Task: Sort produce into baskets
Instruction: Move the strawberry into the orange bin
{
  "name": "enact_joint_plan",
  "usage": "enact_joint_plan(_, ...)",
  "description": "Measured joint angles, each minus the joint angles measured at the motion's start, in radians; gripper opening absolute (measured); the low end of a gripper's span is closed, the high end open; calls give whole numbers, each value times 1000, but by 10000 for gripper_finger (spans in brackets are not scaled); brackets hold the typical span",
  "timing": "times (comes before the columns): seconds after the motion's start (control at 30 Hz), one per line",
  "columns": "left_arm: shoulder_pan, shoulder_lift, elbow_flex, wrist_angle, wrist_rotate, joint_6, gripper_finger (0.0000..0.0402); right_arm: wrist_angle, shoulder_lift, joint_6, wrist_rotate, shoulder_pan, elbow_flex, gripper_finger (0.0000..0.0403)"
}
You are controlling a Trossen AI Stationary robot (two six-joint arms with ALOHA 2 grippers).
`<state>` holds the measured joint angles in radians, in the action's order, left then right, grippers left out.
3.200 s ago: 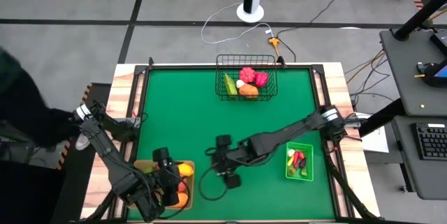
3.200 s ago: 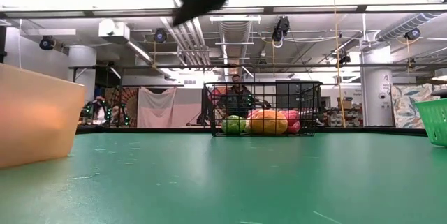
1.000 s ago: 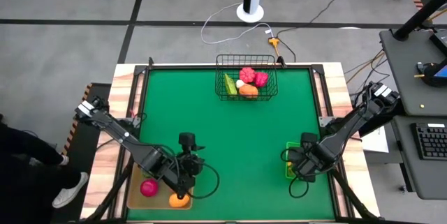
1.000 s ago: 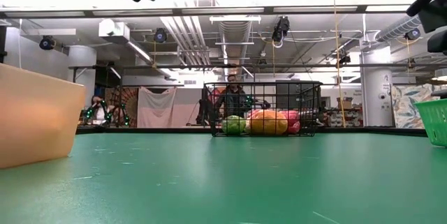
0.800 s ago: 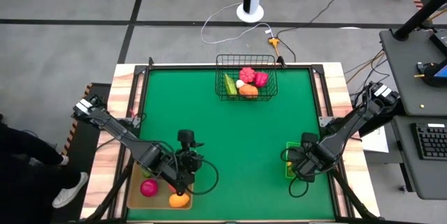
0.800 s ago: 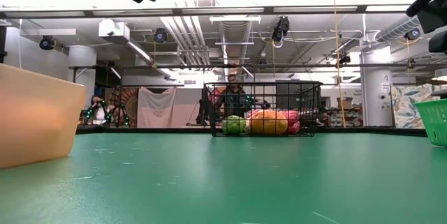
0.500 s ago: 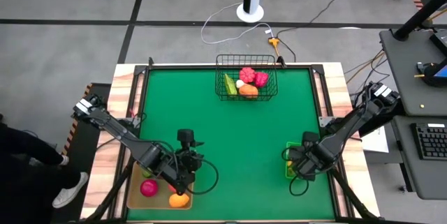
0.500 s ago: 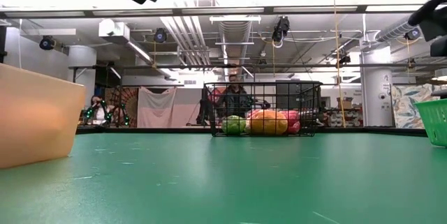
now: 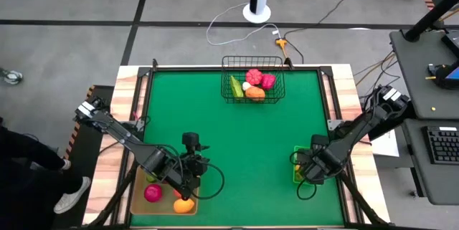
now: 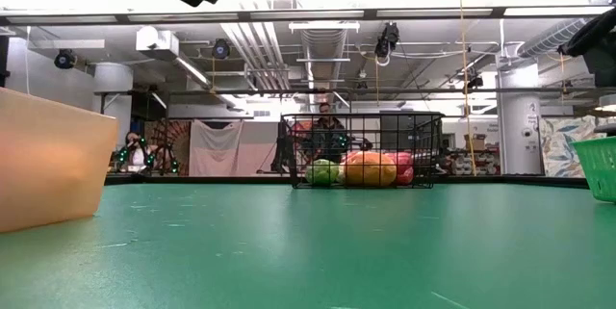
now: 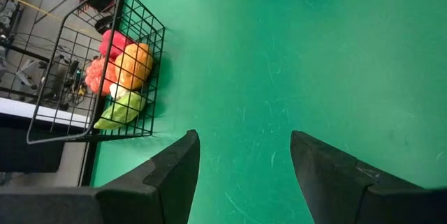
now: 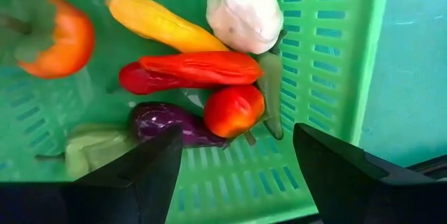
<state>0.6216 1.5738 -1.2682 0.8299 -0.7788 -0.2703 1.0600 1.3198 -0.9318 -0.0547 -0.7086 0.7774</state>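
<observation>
My right gripper (image 9: 306,167) (image 12: 236,147) hangs open above the green bin (image 12: 328,63), pointing down. In the bin lie a yellow piece (image 12: 157,21), a white one (image 12: 244,11), a red chilli (image 12: 199,69), a tomato (image 12: 234,109), a purple one (image 12: 164,123) and a blurred orange one (image 12: 59,35). My left gripper (image 9: 193,167) (image 11: 244,140) is open with nothing in it at the tan tray's (image 9: 140,201) right edge. The tray holds a pink piece (image 9: 152,193) and an orange piece (image 9: 183,205). The black wire basket (image 9: 252,79) holds several pieces.
The wire basket (image 10: 361,150) stands at the middle of the far edge, the tray (image 10: 48,155) near left, and the bin (image 10: 599,165) near right. Bare green table (image 9: 244,137) lies between them. A person sits in the room beyond the basket.
</observation>
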Motion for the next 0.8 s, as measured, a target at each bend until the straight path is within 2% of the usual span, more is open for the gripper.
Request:
enact_joint_plan(0.47, 0, 0, 1, -1, 0, 0, 206, -31, 42, 1, -9, 0, 0, 240)
enact_joint_plan(0.8, 0, 0, 1, 0, -15, 0, 206, -32, 44, 8, -9, 0, 0, 186)
